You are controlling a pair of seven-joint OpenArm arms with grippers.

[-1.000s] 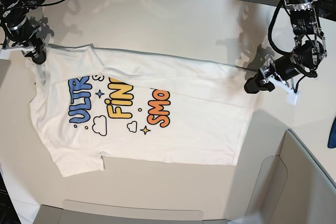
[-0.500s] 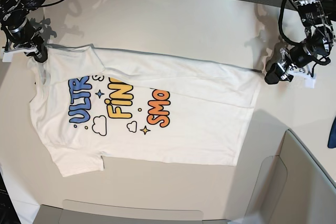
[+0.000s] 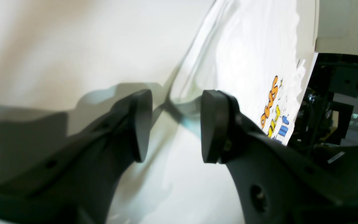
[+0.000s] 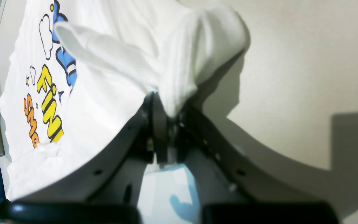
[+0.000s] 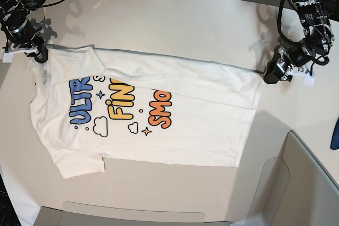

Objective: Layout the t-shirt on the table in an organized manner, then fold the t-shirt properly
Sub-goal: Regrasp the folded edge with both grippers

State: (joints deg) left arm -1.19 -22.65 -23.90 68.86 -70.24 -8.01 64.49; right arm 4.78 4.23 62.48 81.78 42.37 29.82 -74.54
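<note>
The t-shirt lies print-up on the bench, its long axis running across the base view from the sleeves at the left to the hem at the right. The right claw is pinched shut on a bunched sleeve corner at the far left end. The left claw stands part open and empty, with the hem corner just ahead between its pads, so it is the nearer arm there.

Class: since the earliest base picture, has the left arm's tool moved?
Yes. The left tool moved down and toward the beige table's far edge, out past the white printed t-shirt's corner.
</note>
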